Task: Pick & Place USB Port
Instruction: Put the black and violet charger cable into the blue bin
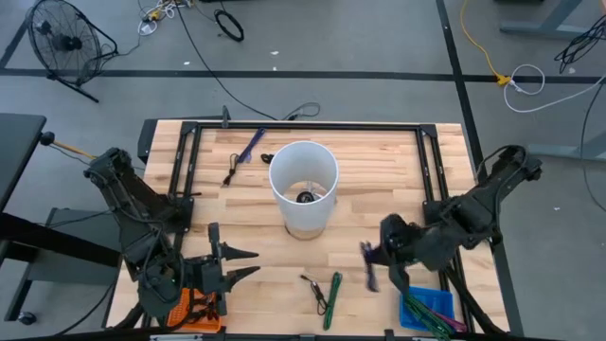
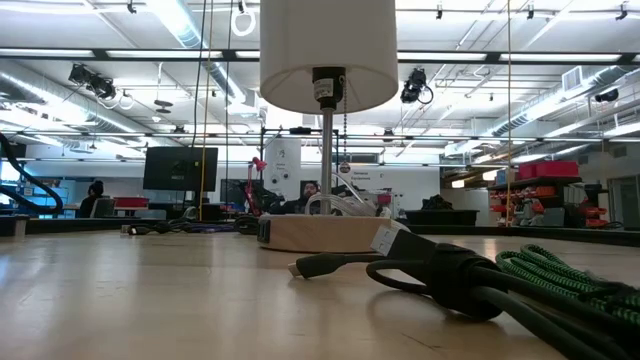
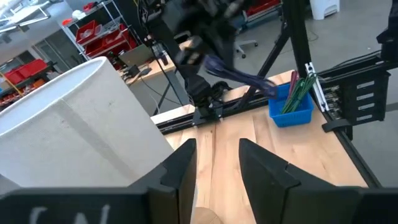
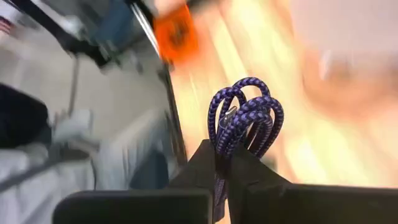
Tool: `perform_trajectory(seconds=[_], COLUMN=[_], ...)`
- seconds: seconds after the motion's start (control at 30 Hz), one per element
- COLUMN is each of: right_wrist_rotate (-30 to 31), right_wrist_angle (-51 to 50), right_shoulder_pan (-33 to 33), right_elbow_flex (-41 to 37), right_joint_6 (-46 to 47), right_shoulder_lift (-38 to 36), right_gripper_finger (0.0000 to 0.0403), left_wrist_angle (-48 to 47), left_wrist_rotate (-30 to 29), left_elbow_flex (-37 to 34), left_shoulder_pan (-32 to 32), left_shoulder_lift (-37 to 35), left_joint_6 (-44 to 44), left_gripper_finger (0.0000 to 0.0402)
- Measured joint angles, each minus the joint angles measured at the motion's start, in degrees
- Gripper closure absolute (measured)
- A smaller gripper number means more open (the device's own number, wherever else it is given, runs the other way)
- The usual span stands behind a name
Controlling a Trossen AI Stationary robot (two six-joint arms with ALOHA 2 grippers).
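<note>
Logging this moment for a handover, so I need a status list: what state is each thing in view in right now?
left gripper: fingers open, empty, over the table's near left
right gripper: fingers shut on purple cable, lifted
lamp: upright at table centre
green cable: lying loose on table
blue bin: holds cables
orange bin: by left arm

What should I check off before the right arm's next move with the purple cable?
1. Right gripper shut on the purple cable: ok, its coil sticks out past the fingers.
2. Cable lifted off the table: ok.
3. Blue bin at the near right corner, with room left: ok, though it already holds green cables.
4. Left gripper out of the way: ok, it is on the table's left by the orange bin, fingers apart and empty.
5. Lamp clear of the right arm: ok, it stands mid-table.
</note>
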Motion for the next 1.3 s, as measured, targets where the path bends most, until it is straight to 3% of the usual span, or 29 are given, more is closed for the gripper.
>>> perform_trajectory(seconds=[0.27, 0.6, 0.93, 1.13, 1.3], right_wrist_rotate=[-17.3, -37.0, -40.1, -46.2, -46.7], right_wrist_angle=[-15.3, -22.0, -24.8, -32.4, -31.7], right_shoulder_pan=[3.5, 5.7, 5.9, 6.0, 6.0], right_elbow_flex=[0.0, 0.0, 0.0, 0.0, 0.0], right_joint_6=[26.2, 30.7, 24.8, 24.0, 22.8], right_shoulder_lift=[3.9, 16.2, 23.5, 26.9, 28.2], right_gripper_finger=[0.0397, 0.0397, 0.0398, 0.0398, 0.0398], left_wrist_angle=[0.0, -0.4, -0.4, -0.8, -2.6], left_wrist_rotate=[0.0, 3.5, 3.5, 3.5, 3.6], left_elbow_flex=[0.0, 0.0, 0.0, 0.0, 0.0], left_shoulder_pan=[0.0, 0.0, 0.1, 0.1, 0.1], left_shoulder_lift=[0.0, 0.0, 0.0, 0.0, 0.0], left_joint_6=[-0.1, -1.3, -1.6, -1.8, -4.2], left_gripper_finger=[0.0285, 0.0285, 0.0285, 0.0285, 0.0285])
